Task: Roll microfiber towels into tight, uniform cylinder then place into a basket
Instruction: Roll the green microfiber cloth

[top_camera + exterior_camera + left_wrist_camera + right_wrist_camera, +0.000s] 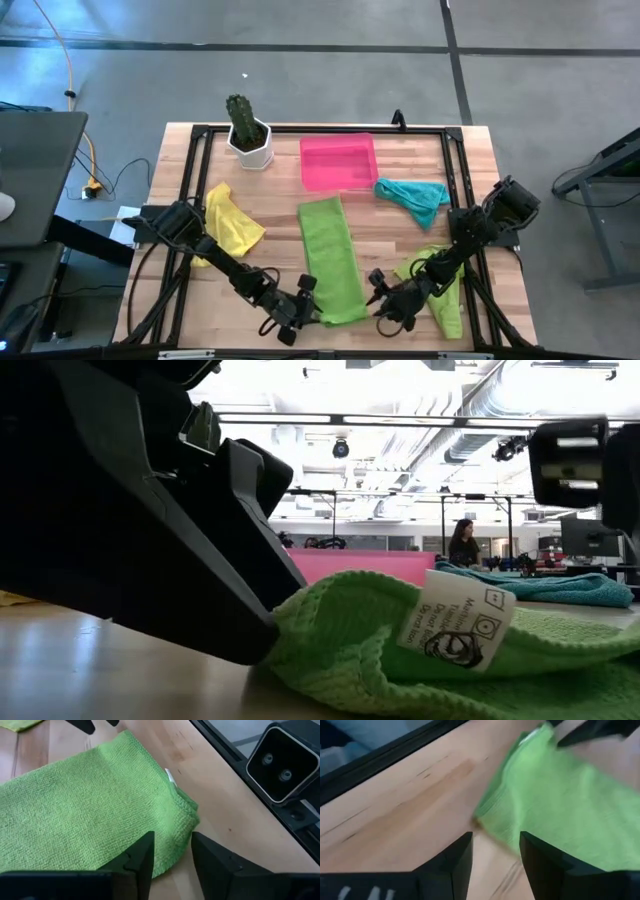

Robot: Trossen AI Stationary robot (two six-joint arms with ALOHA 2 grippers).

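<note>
We see both hands, left (291, 318) and right (392, 308), fingers apart at the near corners of the flat green towel (331, 258); soft and limp, we'd pinch those corners to roll

We see a lime green towel (330, 260) lying flat as a long folded strip at the table's centre, its near corner bearing a white tag (455, 622). A yellow towel (233, 225) lies crumpled to the left, a second lime towel (443, 290) at right, a teal towel (415, 197) just beside the pink basket (338, 161).
</note>
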